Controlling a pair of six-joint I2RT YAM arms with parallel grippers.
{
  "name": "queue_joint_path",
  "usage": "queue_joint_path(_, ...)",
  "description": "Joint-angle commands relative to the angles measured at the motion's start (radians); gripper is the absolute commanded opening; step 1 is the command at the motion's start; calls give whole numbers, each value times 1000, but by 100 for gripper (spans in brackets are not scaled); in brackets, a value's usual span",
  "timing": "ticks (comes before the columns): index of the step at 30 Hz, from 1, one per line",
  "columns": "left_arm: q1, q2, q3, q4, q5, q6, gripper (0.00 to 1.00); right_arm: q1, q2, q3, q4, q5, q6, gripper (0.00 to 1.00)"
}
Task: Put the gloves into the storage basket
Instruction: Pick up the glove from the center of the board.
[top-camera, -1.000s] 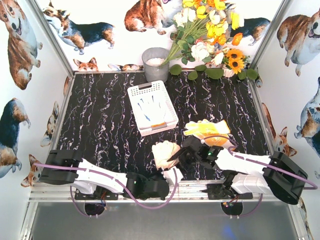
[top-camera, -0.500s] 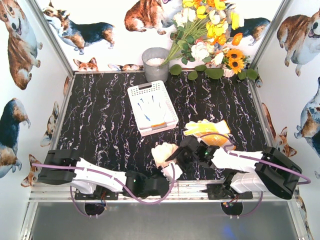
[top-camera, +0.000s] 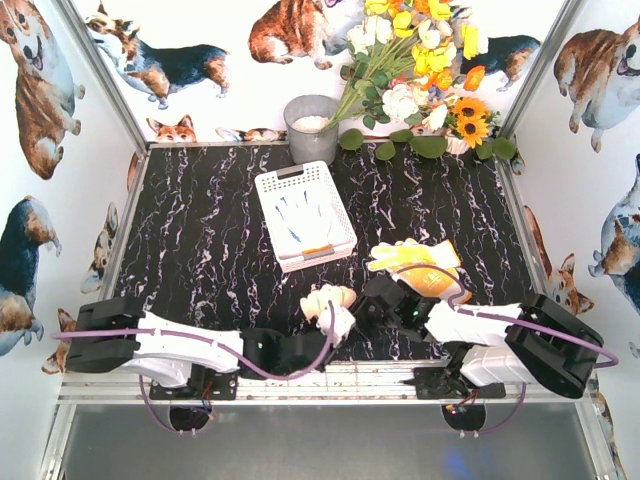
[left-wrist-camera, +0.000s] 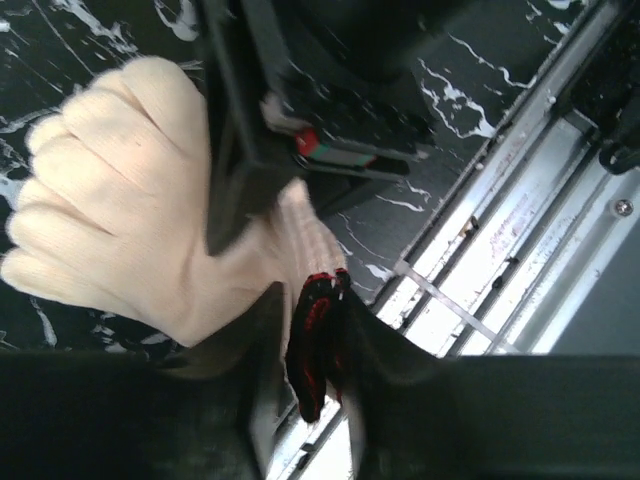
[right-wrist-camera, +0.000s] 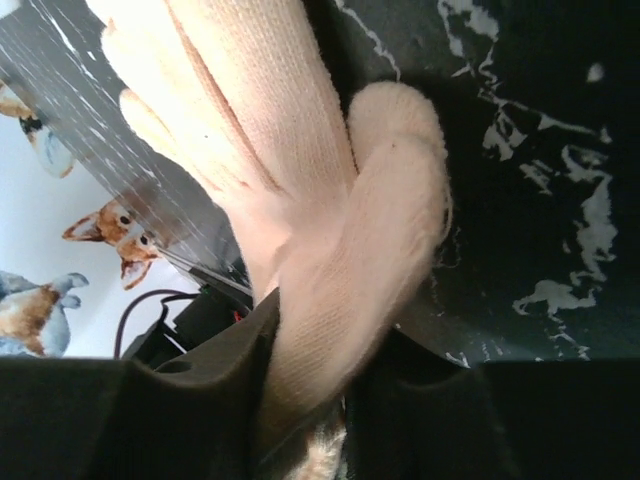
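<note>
1. Camera on top: the white latticed storage basket sits mid-table on the black marble tabletop, with blue-palmed gloves lying flat inside it.
   - The grey bucket and flowers stand behind it at the back wall.
   - The yellow gloves are piled on the table right of the basket, outside it.
   - The cream glove is near the front edge, well short of the basket, between the two grippers.
   - The left gripper is at its near side and the right gripper at its right side.
   - Jaw state can't be read from up here.
2. Left wrist: the cream glove has its fingers pointing left, with marble behind it.
   - Its red-trimmed cuff sits between the left gripper's fingers. Both touch it, but the gripper is opening, letting go of the cuff.
   - The black body of the right gripper lies across the glove further up.
   - An aluminium rail runs along the right.
3. Right wrist: a thick fold of the cream glove runs down between the right gripper's fingers and is pinched there, so this gripper grasps the glove.
   - The glove's fingers fan up-left.
   - Marble is at right and a corgi print at left.
</note>
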Motion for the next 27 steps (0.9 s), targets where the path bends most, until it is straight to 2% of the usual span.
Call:
queue_joint_path(1, 58, -67, -11, -2, 52, -92, 28, 1, 22, -33, 147, -15, -45, 25)
queue_joint_path(2, 72, -82, -11, -12, 53, -109, 35, -1, 28, -43, 164, -19, -49, 21)
queue_joint_path(7, 147, -168, -39, -62, 54, -226, 54, -1, 57, -63, 253, -35, -77, 8)
queue_joint_path(11, 221, -245, -84, -86, 82, -349, 64, -1, 67, -66, 294, -36, -103, 0)
queue_joint_path(16, 326, -303, -142, -129, 136, -578, 69, -2, 64, -72, 316, -34, -115, 0)
queue_joint_path(19, 359, -329, -194, -124, 145, -661, 72, -2, 65, -85, 341, -27, -106, 0)
queue_joint_path(23, 408, -347, -240, -99, 124, -699, 75, -2, 71, -89, 352, -31, -111, 0)
queue_joint_path(27, 495, -314, -275, -1, 163, -676, 72, -3, 85, -89, 368, -40, -113, 0)
